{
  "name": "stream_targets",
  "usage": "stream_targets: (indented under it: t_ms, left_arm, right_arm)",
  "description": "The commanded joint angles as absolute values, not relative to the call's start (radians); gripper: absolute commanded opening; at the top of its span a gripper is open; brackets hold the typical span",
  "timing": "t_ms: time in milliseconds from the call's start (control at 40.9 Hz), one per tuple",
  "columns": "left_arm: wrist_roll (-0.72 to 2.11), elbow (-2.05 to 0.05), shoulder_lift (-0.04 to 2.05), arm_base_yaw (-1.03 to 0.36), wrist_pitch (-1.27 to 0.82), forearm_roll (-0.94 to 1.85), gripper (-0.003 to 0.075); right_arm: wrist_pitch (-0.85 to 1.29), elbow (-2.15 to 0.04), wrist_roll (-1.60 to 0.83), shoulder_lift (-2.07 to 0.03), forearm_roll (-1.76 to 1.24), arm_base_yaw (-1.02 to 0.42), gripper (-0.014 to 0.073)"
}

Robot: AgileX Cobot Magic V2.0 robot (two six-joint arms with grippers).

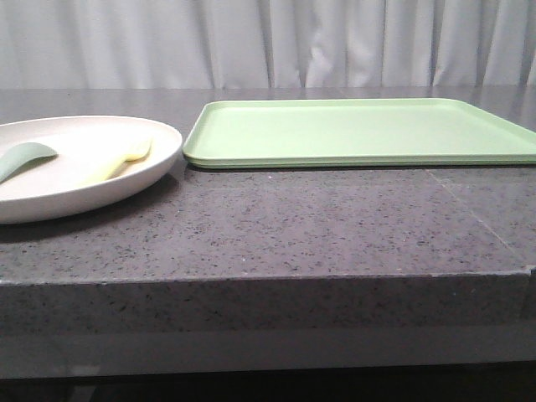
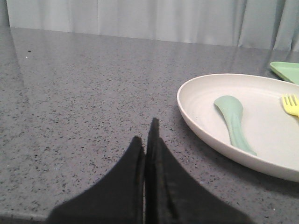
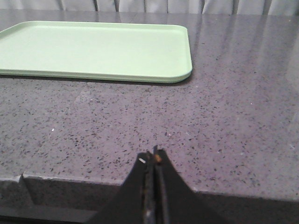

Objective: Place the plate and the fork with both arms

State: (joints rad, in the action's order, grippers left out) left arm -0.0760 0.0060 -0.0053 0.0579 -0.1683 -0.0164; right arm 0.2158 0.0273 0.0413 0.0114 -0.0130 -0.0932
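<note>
Left wrist view: plate [image 2: 261, 121] near closed left tool [image 2: 148, 135]; apart

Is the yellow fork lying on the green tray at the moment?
No, the fork lies in the plate, beside the tray.

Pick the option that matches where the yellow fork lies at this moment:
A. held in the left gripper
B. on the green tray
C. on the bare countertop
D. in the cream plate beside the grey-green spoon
D: the fork lies inside the plate next to the spoon, while the tray holds nothing and the left gripper is shut on nothing.
</note>
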Motion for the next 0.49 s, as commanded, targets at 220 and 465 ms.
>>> stream_targets:
  t_ms: [220,465]
  left_arm:
    - [-0.077,0.008,-0.026,0.058,-0.088,-0.014,-0.0018]
    - [-0.077,0.008,-0.026,0.058,-0.057,-0.012,-0.0018]
  right_arm:
    - [0.133,0.024,0.035,0.029,-0.005,-0.097,-0.0068]
    - [0.115,0.024,0.035,0.029,-0.005,-0.097,-0.0068]
